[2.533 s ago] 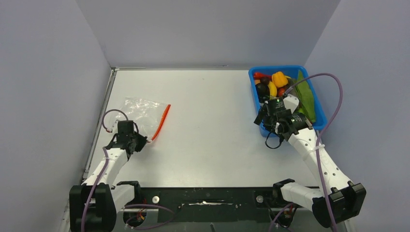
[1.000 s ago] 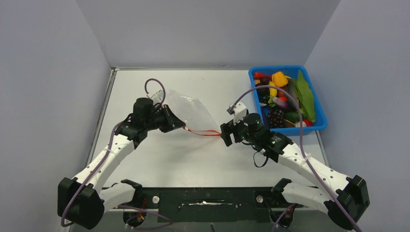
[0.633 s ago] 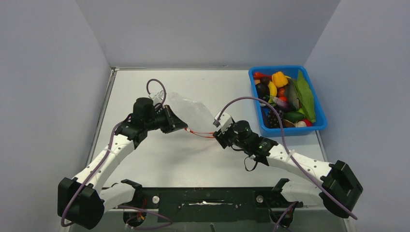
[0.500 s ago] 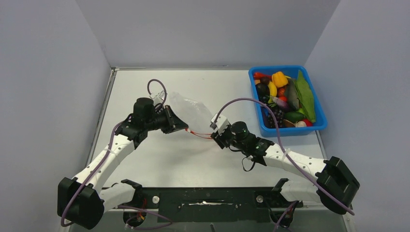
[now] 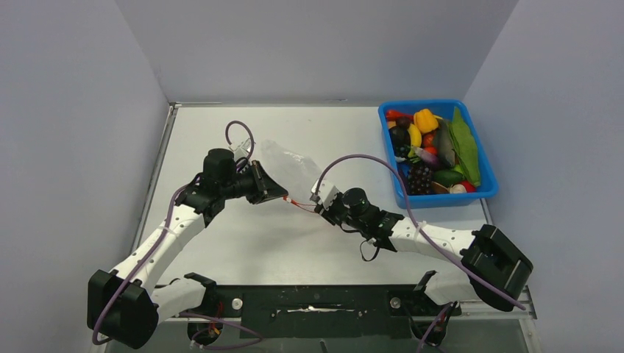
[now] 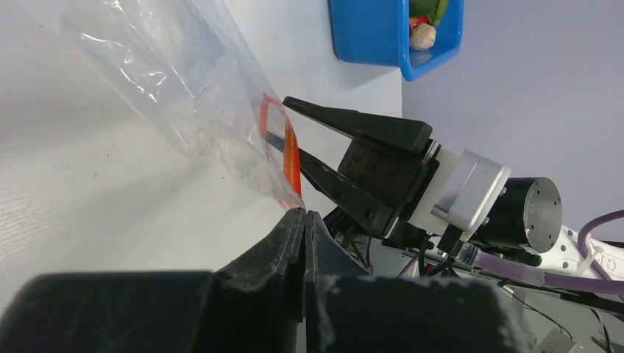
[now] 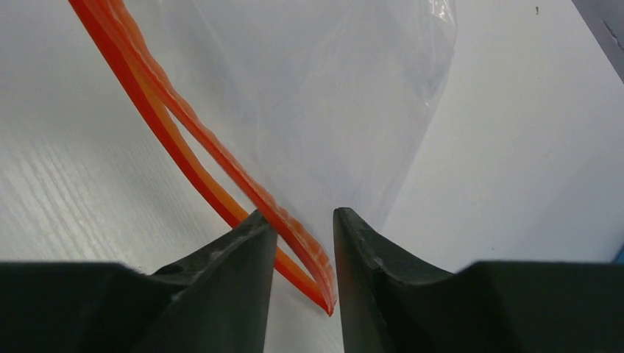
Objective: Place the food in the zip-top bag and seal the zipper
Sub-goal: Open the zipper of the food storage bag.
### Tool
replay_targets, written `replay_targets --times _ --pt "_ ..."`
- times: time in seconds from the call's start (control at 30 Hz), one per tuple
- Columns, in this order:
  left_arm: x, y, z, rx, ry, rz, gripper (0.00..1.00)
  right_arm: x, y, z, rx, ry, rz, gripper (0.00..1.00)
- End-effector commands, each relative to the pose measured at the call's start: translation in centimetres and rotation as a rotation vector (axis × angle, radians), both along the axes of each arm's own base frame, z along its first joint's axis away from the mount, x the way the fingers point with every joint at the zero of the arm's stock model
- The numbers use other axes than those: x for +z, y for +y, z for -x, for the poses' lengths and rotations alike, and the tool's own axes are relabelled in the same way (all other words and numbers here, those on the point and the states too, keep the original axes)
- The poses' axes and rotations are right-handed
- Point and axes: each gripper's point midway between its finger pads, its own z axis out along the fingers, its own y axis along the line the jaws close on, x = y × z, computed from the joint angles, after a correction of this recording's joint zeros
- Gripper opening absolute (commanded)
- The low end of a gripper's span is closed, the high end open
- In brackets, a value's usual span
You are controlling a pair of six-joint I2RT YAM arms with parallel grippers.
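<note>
I am clamping the zip-top bag in my left gripper, right gripper open around the zipper, food waiting in the blue bin.

Lab test booth: bare grey walls around white table.

Both arms same build: left arm and right arm have white link shells, black joint housings and chunky black shoulder blocks. Purple cable runs along each, with a white zip tie on the right one. Right gripper: black tapered fingers, embossed digits on the carriage, white mount block, silver ring, black cylindrical motor. Left gripper fingers matte black. Black base rail with silver bolts.
</note>
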Motion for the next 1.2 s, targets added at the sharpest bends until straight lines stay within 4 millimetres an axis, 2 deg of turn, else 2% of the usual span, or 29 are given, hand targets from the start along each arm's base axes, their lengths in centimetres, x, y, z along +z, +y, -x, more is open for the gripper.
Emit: replay_targets --times 0.0,0.13,0.17,0.23,0.3,0.4,0.53,0.63,0.73,0.83,0.87,0.9,1.0,1.03,1.1,1.17 --pt "2.6 -0.8 0.1 -0.038 -0.069 0.058 0.00 2.2 0.8 -1.4 -0.021 -0.099 -0.054 0.30" --pt "3.1 -1.0 0.1 -0.054 -0.066 0.066 0.00 2.3 0.7 -0.9 -0.031 -0.082 -0.073 0.10" --pt "3.3 -1.0 0.0 -0.054 -0.070 0.070 0.03 2.4 0.6 -0.8 -0.037 -0.070 -0.081 0.05" --pt "3.9 -1.0 -0.1 -0.048 -0.083 0.072 0.19 2.7 0.4 -0.8 -0.067 -0.054 -0.084 0.00" --pt "4.2 -0.5 -0.8 -0.010 -0.112 0.038 0.33 2.9 -0.2 -0.9 -0.122 -0.036 -0.087 0.00" --pt "5.3 0.8 -1.7 0.061 -0.175 -0.026 0.42 3.6 -0.7 -0.4 -0.168 0.010 -0.126 0.00" --pt "7.6 2.3 -2.5 0.161 -0.298 -0.044 0.45 5.5 -1.2 0.9 -0.199 0.075 -0.213 0.00" --pt "10.1 3.5 -2.7 0.240 -0.432 -0.008 0.45 7.1 -2.1 1.4 -0.260 0.121 -0.266 0.00" --pt "12.3 4.1 -2.1 0.259 -0.548 0.029 0.45 9.1 -2.0 1.9 -0.289 0.175 -0.335 0.00" --pt "13.9 3.5 -0.9 0.202 -0.624 0.081 0.45 11.1 -1.2 2.3 -0.321 0.270 -0.385 0.00" --pt "14.2 3.1 -0.4 0.165 -0.638 0.100 0.45 11.7 -0.7 2.4 -0.329 0.306 -0.399 0.00" --pt "14.2 2.6 0.1 0.129 -0.646 0.116 0.45 13.2 -0.2 2.4 -0.338 0.330 -0.424 0.00" --pt "13.3 1.3 1.3 0.026 -0.640 0.167 0.48 14.7 0.3 1.9 -0.427 0.412 -0.469 0.00" --pt "13.1 1.0 1.7 0.002 -0.630 0.189 0.51 15.2 0.5 1.7 -0.467 0.448 -0.502 0.00" --pt "12.5 0.5 2.1 -0.028 -0.610 0.220 0.66 15.8 0.9 1.5 -0.523 0.505 -0.544 0.00" --pt "11.9 0.2 2.3 -0.043 -0.597 0.223 0.70 16.4 2.2 1.6 -0.514 0.561 -0.588 0.00"
